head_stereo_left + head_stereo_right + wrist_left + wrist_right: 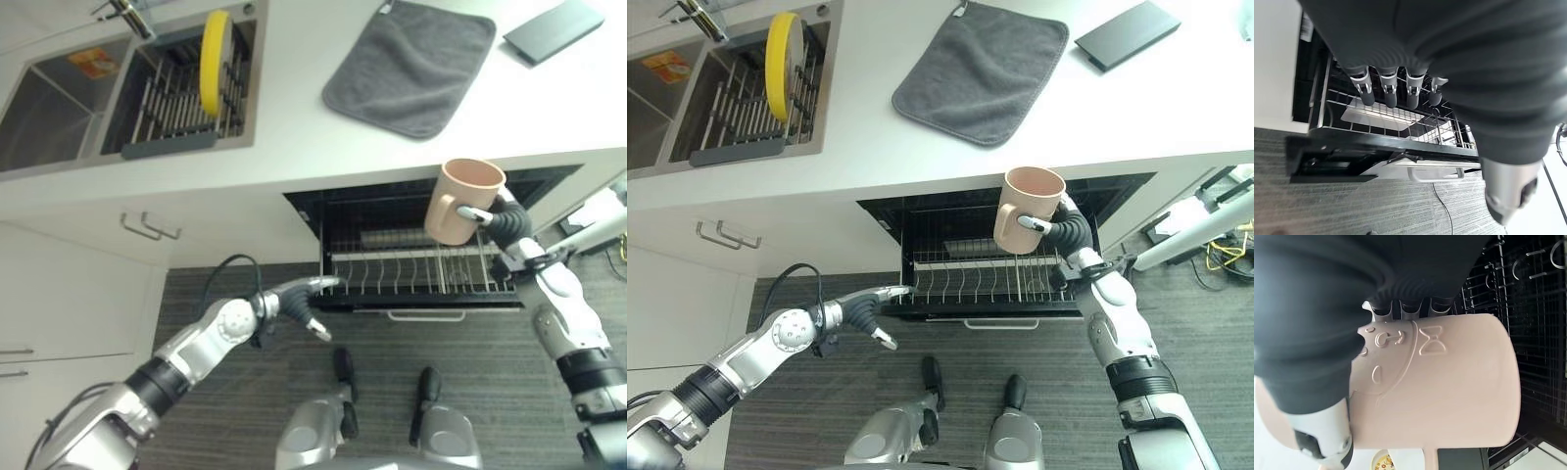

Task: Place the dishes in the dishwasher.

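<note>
**Mug held over the open dishwasher rack**

Right now the robot's right hand [1065,227] has its fingers curled round a pale pink ceramic mug [1026,209] with an embossed pattern on its side, thumb against the wall near the handle. The mug is upright, mouth up, and hangs in the air above the pulled-out black wire dishwasher rack [989,279], over the right part of it and clear of the tines. The rack stands out from under the white worktop [921,157], and a flat pale dish seems to lie further back in the rack.

The left hand [306,299] is at the rack's front left corner with straight, relaxed fingers and holds nothing; whether the fingertips actually touch the rack's edge cannot be told.

Left of the rack along the worktop, a round yellow plate [215,62] stands on edge in a grey sink drainer [167,145], not yet loaded. A grey dish towel [411,64] lies on the worktop behind the rack, and a dark flat rectangular object [554,28] beyond the towel.

By my reading, the step in hand is carrying the mug to its place. The next move calls for lowering it between the tines, probably tipped mouth-down, and letting go only once it sits steady; the plate would come after.
</note>
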### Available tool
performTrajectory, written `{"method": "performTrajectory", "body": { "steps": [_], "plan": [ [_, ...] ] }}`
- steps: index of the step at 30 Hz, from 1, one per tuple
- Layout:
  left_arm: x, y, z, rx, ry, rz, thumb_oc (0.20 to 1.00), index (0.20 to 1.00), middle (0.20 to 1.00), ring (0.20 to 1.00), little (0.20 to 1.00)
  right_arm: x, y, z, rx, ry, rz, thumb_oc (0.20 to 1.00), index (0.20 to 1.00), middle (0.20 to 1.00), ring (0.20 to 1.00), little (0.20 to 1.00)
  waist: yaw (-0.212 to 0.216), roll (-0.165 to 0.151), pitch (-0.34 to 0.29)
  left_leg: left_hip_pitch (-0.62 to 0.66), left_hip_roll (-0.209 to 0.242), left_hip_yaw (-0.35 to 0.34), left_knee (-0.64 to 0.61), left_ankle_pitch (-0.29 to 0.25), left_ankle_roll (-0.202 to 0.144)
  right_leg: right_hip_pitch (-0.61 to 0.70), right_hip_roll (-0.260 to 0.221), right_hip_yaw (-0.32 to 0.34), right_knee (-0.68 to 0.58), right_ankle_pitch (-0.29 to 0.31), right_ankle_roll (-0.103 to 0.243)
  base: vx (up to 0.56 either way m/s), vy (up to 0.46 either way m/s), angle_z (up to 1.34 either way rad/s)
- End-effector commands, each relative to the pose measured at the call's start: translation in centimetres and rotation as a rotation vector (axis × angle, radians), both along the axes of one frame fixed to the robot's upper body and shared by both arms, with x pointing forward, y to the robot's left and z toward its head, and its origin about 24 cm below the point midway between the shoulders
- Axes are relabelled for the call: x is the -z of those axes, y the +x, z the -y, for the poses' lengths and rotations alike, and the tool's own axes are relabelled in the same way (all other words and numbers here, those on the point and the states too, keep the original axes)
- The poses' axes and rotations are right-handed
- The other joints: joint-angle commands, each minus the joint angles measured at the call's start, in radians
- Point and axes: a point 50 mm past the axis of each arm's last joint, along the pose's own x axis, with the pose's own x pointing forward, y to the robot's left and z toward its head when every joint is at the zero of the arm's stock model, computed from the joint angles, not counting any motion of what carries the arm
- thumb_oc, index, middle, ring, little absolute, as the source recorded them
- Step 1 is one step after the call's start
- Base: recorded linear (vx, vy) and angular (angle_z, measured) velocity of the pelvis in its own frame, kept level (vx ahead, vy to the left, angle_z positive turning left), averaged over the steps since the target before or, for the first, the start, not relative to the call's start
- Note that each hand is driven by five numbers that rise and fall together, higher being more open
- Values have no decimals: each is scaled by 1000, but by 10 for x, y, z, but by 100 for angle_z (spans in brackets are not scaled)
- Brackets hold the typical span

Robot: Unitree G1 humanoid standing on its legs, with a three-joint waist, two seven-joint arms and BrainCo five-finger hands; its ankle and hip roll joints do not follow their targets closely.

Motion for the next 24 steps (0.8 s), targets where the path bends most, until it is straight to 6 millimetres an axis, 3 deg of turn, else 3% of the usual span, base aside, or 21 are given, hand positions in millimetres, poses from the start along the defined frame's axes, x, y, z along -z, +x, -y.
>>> {"method": "performTrajectory", "body": {
  "steps": [1,14,21,24],
  "plan": [
    [-23,3,6,59,-17,131,1000,1000,1000,1000,1000,-43,17,11,88,-47,116,200,200,200,200,200,21,-52,25,26,41,16,86,-117,-53,-67,-87,68,-32,69,67,-61,-31,0],
    [-27,3,5,58,18,197,1000,1000,1000,1000,1000,-25,18,54,336,-59,86,200,200,200,200,200,42,-58,82,-31,40,1,113,-118,-54,-123,-85,83,8,67,77,-9,-11,1],
    [-25,1,5,47,12,210,1000,1000,1000,1000,1000,1,12,77,467,-92,15,200,200,200,200,200,47,-47,102,-39,40,-2,109,-114,-59,-131,-85,89,14,65,82,0,0,0],
    [-25,1,5,46,10,216,1000,1000,1000,1000,1000,1,12,81,484,-99,16,200,200,200,200,200,50,-43,109,-45,41,-1,109,-113,-61,-138,-86,89,16,66,82,0,0,0]
  ]
}}
